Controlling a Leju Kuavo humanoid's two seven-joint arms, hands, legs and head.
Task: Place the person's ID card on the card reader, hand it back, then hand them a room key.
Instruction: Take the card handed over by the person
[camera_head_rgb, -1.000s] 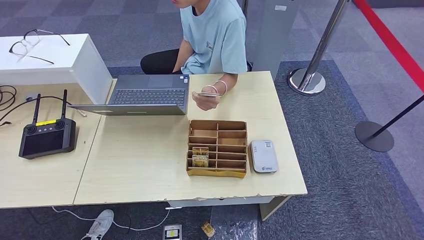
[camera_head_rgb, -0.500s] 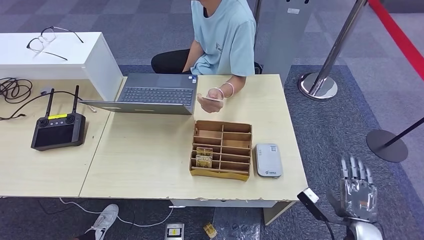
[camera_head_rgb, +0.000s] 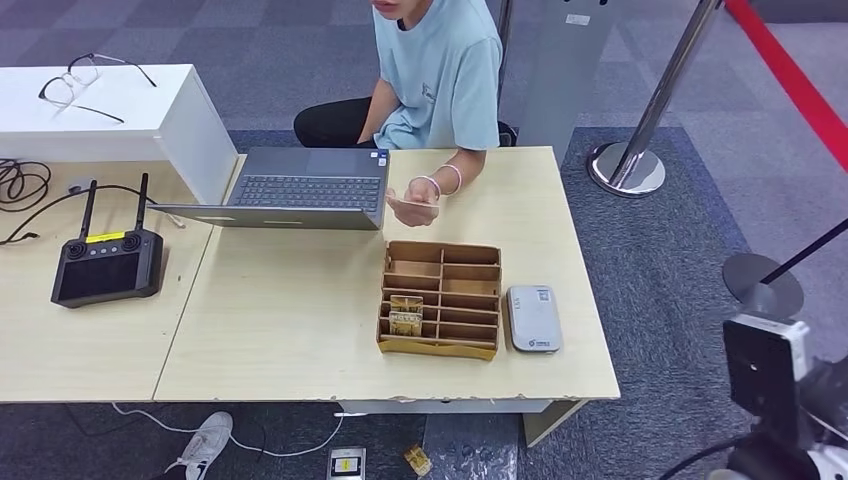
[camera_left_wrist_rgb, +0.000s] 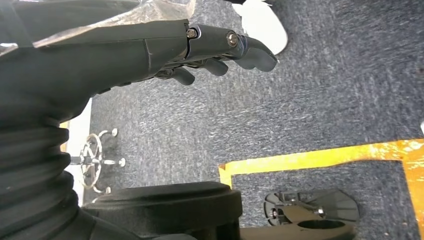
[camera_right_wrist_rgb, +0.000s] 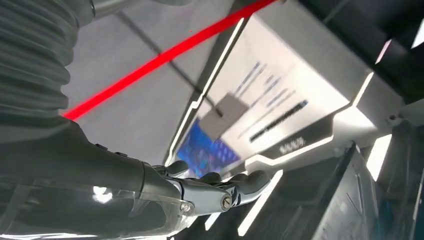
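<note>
The task stands at its very start, judging from how things lie. The person (camera_head_rgb: 440, 70) sits at the far side of the tabletop (camera_head_rgb: 290, 320) and holds the ID card (camera_head_rgb: 408, 198) flat in a raised hand (camera_head_rgb: 418, 205), just beyond the far edge of the cardboard organiser (camera_head_rgb: 440, 298); the card has not yet passed to the robot. The card reader (camera_head_rgb: 532, 318), a pale grey slab, lies just beside the organiser on its right and carries nothing on its top. In one of the organiser's near compartments sit a few small yellowish cards, probably the room keys (camera_head_rgb: 404, 315), untouched. The right hand (camera_right_wrist_rgb: 215, 187) is seen from its wrist camera with its fingers loosely extended and nothing between them, so it is released; in the head view the right arm's wrist camera block (camera_head_rgb: 765, 375) stands low at the right, well apart from the tabletop. The left hand (camera_left_wrist_rgb: 220, 50) hangs over the carpeted floor (camera_left_wrist_rgb: 320, 100), its fingers slightly curled but apart, holding nothing. All three steps are left to do: taking the card and laying it on the reader, returning it, and giving a key. An open laptop (camera_head_rgb: 300, 190) and a remote controller (camera_head_rgb: 105, 265) also rest there.
</note>
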